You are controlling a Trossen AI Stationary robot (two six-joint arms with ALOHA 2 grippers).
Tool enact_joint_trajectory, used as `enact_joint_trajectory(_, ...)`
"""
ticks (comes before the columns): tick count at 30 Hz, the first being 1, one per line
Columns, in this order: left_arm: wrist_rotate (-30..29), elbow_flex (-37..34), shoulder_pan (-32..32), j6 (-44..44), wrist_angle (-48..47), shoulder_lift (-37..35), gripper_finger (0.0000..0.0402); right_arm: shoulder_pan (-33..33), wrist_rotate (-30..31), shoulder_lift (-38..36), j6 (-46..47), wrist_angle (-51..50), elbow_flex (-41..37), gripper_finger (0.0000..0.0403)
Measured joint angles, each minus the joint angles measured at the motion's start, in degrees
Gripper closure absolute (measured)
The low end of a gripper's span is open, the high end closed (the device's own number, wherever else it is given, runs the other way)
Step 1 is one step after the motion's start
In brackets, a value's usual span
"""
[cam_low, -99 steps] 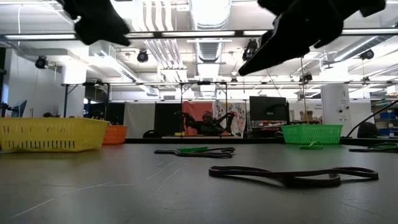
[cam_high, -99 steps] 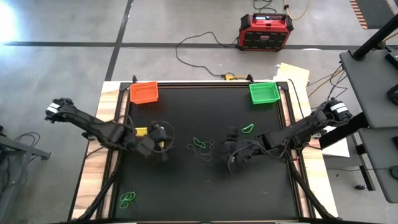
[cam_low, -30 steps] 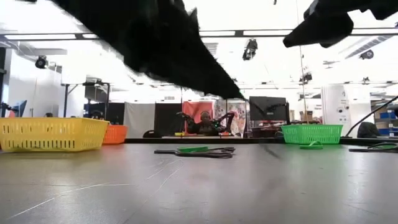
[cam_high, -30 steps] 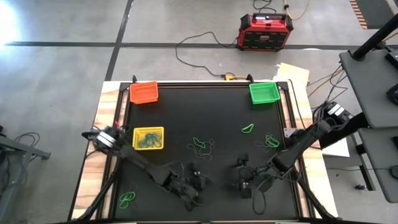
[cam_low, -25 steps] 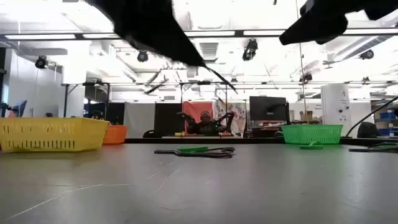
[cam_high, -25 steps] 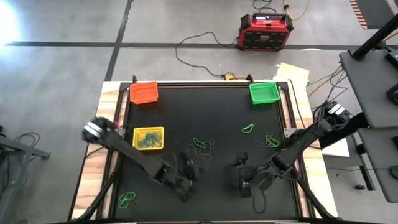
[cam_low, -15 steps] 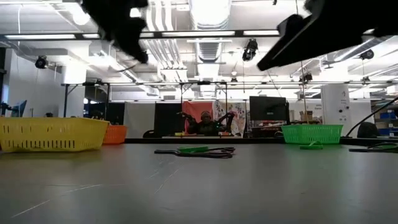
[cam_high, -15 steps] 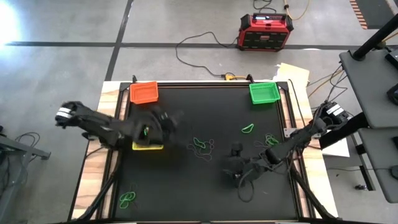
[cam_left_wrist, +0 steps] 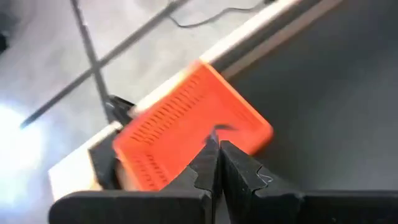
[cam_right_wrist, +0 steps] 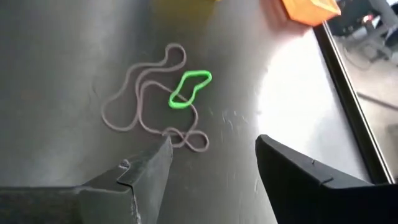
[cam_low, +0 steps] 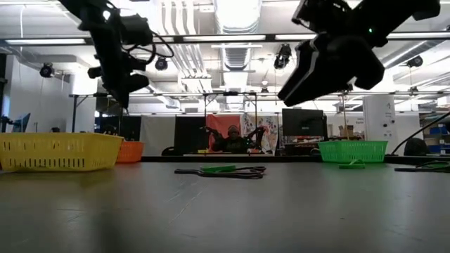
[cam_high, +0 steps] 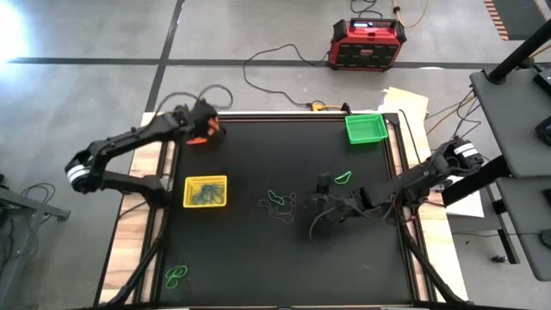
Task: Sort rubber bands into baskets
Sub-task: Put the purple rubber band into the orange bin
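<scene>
My left gripper hangs over the orange basket at the table's far left, shut on a dark rubber band. Near the middle of the table my right gripper stands open and touches nothing. Just ahead of its fingers a small green rubber band lies on a long brownish one, both flat on the black mat. The yellow basket holds green bands. The green basket stands at the far right. My left gripper pinches the dark rubber band between its two fingertips; only a short dark end shows past them in the left wrist view. The fingers slant down toward the orange basket's rim. The band is lifted clear of the table.
Single green bands lie at the right of the mat and at its near left corner. A red-and-black box with cables stands on the floor beyond the table's far edge. The low view shows the room behind the table.
My left gripper, still shut, has swung from the table's near middle up and toward the far left, ending over the orange basket with the dark band trailing from it. My right gripper has moved toward the far edge and slightly left, toward the bands in the middle.
</scene>
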Motion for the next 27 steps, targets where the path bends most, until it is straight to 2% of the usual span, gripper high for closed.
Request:
enact_joint_trajectory(4,4.9,3.7,7.7,3.2,0.5,4.5,0.0401,-0.1,0.0,-0.2,1.9,-3.3,0.0,0.0177)
enact_joint_trajectory(9,11.8,5.3,14.0,4.3,-0.8,10.4,0.0401,0.0,-0.2,-0.3,5.3,-7.0,0.0,0.0177)
enact_joint_trajectory(15,12.4,6.8,17.5,5.3,-1.5,17.8,0.0401,0.0,-0.6,-0.5,6.9,-8.7,0.0,0.0177)
enact_joint_trajectory(21,15.7,11.2,21.4,6.8,-2.3,26.3,0.0401,-0.2,-4.9,-0.5,7.8,-8.7,0.0,0.0177)
enact_joint_trajectory(27,16.5,15.4,23.2,6.3,-4.3,33.1,0.0401,-0.2,-8.0,-0.6,8.5,-9.2,0.2,0.0177)
